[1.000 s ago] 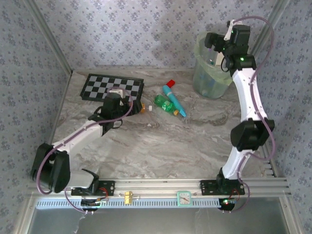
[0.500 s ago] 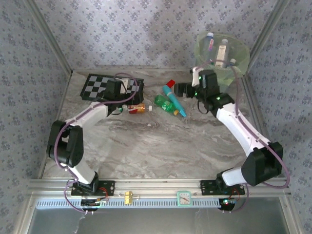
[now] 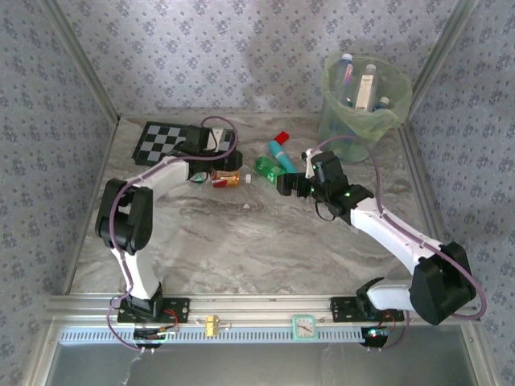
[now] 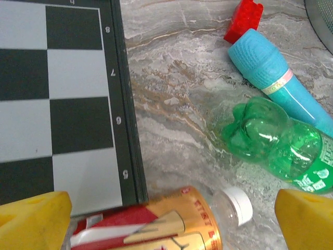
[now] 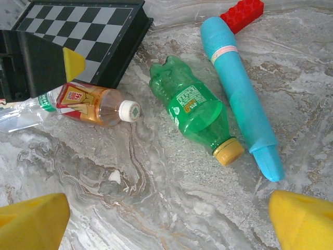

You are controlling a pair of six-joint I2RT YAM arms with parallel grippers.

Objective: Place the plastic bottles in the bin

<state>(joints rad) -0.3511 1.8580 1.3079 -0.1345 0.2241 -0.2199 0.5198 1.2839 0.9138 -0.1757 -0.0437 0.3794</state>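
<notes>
An orange-labelled bottle (image 4: 177,224) with a white cap (image 4: 239,204) lies beside the chessboard, between the fingers of my open left gripper (image 4: 171,229); whether the pads touch it I cannot tell. A green bottle (image 5: 195,110) with a yellow cap lies to its right, next to a teal tube (image 5: 239,88). My right gripper (image 5: 166,229) hovers open just short of the green bottle, nothing between its fingers. A crumpled clear bottle (image 5: 21,115) lies by the left gripper. The bin (image 3: 344,129) stands at the back right with three bottles (image 3: 368,84) inside.
The chessboard (image 3: 165,141) lies at the back left under my left wrist. A red brick (image 5: 242,13) sits at the tube's far end. A small white scrap (image 5: 114,177) lies on the marble. Open tabletop stretches toward the near edge.
My right arm has come down from over the bin to the table beside the green bottle. My left arm swung toward the back, its gripper no longer hiding the orange-labelled bottle from above.
</notes>
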